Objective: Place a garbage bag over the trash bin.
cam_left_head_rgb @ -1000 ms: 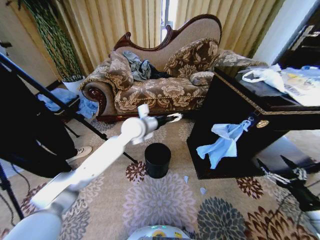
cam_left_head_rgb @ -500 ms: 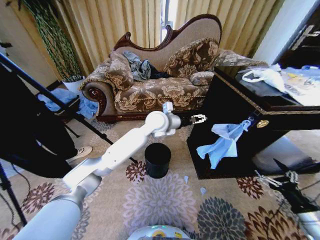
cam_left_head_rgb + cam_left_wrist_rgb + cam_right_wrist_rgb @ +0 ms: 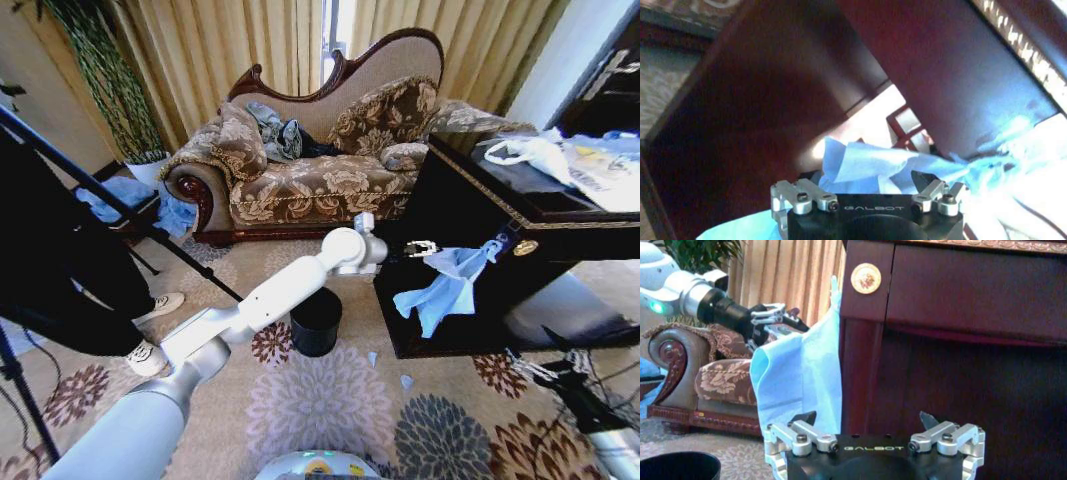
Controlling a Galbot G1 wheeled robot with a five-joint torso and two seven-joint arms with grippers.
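Note:
The pale blue garbage bag (image 3: 445, 285) hangs crumpled from the front of the dark cabinet; it also appears in the left wrist view (image 3: 867, 160) and the right wrist view (image 3: 800, 375). My left gripper (image 3: 424, 247) (image 3: 865, 177) is stretched out to the bag's upper edge, open, its fingers just short of the plastic. The black round trash bin (image 3: 316, 320) (image 3: 677, 465) stands upright on the rug beneath my left forearm, with nothing over it. My right gripper (image 3: 530, 365) (image 3: 867, 419) hangs low at the right, open, facing the cabinet front.
The dark cabinet (image 3: 500, 230) carries a white plastic bag (image 3: 530, 152) on top. An ornate sofa (image 3: 320, 150) stands behind the bin. A black tripod leg (image 3: 120, 215) and a person's shoe (image 3: 145, 355) are on the left, near a bright blue cloth heap (image 3: 120, 195).
My left arm has swung right, from above the bin across to the hanging garbage bag. The right gripper has shifted a little at the lower right.

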